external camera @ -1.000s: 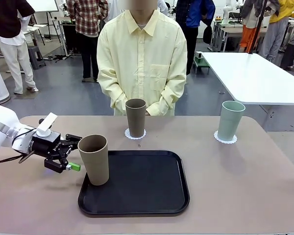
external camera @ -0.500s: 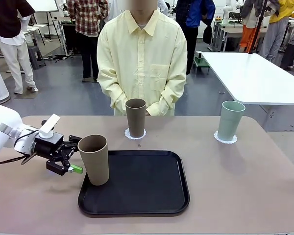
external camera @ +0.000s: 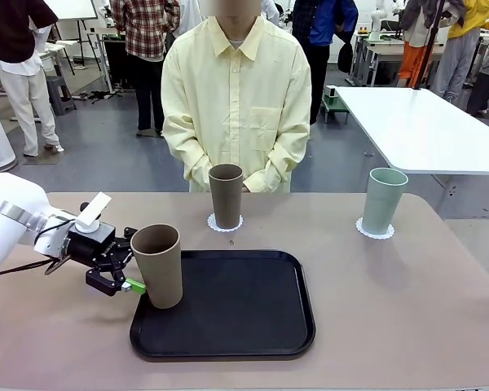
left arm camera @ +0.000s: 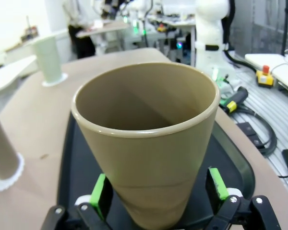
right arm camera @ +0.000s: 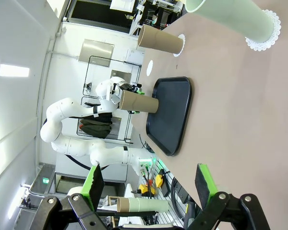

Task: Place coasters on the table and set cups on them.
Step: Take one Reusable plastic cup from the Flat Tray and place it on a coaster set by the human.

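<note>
Matte tan plastic, tall and tapered with no handle: that is the nearest cup (external camera: 156, 265), standing upright on the left edge of the black tray (external camera: 228, 309), mouth up, long axis vertical. The left gripper (external camera: 133, 267) reaches in sideways from the left, its green pads (left arm camera: 102, 193) spread to either side of the cup's lower wall; from the left wrist view they look just clear of it rather than pressing, though I can't be sure. On the beige table (external camera: 407, 293) a second tan cup (external camera: 226, 195) and a mint cup (external camera: 382, 199) each stand upright on a lacy white coaster (external camera: 225, 223), well apart. The right gripper (right arm camera: 149, 188) hangs with its fingers wide apart, holding nothing.
</note>
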Available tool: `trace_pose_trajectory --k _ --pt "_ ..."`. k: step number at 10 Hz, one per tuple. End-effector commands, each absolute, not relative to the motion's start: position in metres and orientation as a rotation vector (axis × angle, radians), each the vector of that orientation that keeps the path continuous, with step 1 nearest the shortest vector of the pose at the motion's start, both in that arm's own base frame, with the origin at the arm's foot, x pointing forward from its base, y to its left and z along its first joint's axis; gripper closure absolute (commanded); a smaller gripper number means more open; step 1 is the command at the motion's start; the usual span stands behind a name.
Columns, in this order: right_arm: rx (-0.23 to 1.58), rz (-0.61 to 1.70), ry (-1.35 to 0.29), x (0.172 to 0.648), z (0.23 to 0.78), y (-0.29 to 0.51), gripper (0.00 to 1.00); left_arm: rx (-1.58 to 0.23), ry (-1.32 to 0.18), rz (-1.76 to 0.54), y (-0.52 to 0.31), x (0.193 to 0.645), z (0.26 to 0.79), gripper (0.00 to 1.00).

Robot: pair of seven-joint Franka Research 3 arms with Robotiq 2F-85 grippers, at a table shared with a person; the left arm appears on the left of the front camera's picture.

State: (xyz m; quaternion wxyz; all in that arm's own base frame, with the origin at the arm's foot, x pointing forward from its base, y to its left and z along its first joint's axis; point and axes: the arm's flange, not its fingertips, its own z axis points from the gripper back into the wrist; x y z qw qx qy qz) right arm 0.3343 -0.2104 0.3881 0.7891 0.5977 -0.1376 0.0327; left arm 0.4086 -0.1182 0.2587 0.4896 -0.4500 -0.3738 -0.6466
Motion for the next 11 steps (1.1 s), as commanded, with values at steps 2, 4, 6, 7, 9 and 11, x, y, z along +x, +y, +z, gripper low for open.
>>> trace_pose_trajectory --k 2,4,6,7,9,11 --pt "1.288 0.067 -0.295 0.334 0.388 -0.211 0.00 -1.051 -0.949 -1.602 -0.137 0.412 0.251 0.00" --pt "1.288 0.067 -0.295 0.334 0.388 -0.211 0.00 -1.052 -0.953 -1.610 -0.148 0.414 0.251 0.00" --pt "1.288 0.067 -0.295 0.334 0.388 -0.211 0.00 -1.063 -0.945 -1.613 -0.158 0.414 0.251 0.00" --pt "1.288 0.067 -0.295 0.334 0.388 -0.211 0.00 -1.066 -0.959 -1.607 -0.159 0.413 0.250 0.00" --pt "1.288 0.067 -0.295 0.334 0.388 -0.211 0.00 -1.073 -0.958 -1.593 -0.160 0.414 0.253 0.58" --pt "1.288 0.067 -0.295 0.334 0.388 -0.211 0.00 -1.073 -0.963 -1.582 -0.159 0.412 0.260 0.63"
